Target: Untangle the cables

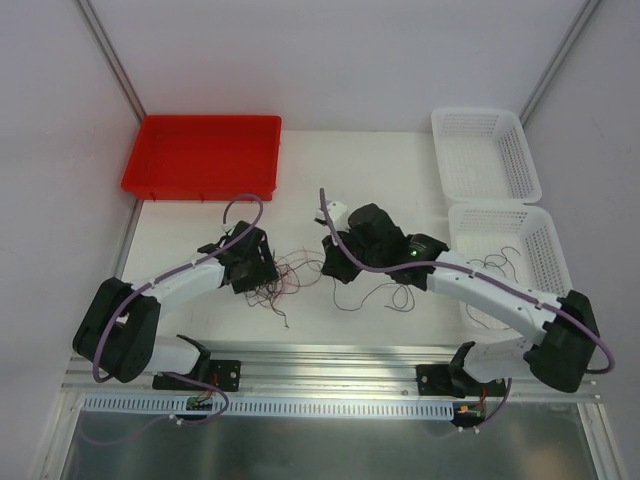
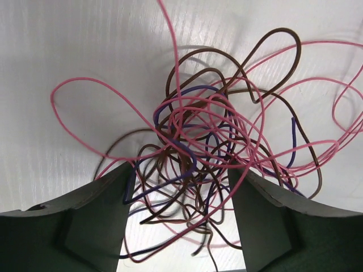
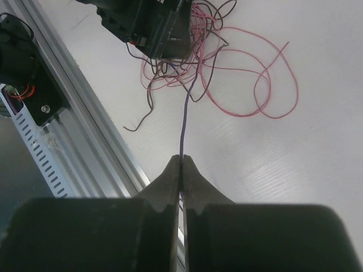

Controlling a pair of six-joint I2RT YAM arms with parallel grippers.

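The cables (image 1: 282, 278) lie as a small tangle of pink, brown and purple wires (image 2: 198, 141) on the white table, between the two arms. My left gripper (image 1: 250, 268) stands over the tangle's left side. It is open (image 2: 178, 221), with several strands hanging between its fingers (image 2: 96, 209). My right gripper (image 3: 181, 161) is shut on a single purple cable (image 3: 185, 124), which runs taut from its fingertips back into the tangle (image 3: 181, 56). A pink loop (image 3: 266, 85) spreads flat beside the bunch. From above, the right gripper (image 1: 335, 265) sits just right of the tangle.
A red tray (image 1: 200, 155) stands at the back left. Two white baskets sit at the right: a far one (image 1: 485, 150), and a near one (image 1: 553, 268) with loose dark cables (image 1: 495, 262) in it. A dark wire loop (image 1: 385, 297) lies under the right arm. The metal rail (image 3: 85, 147) edges the table's front.
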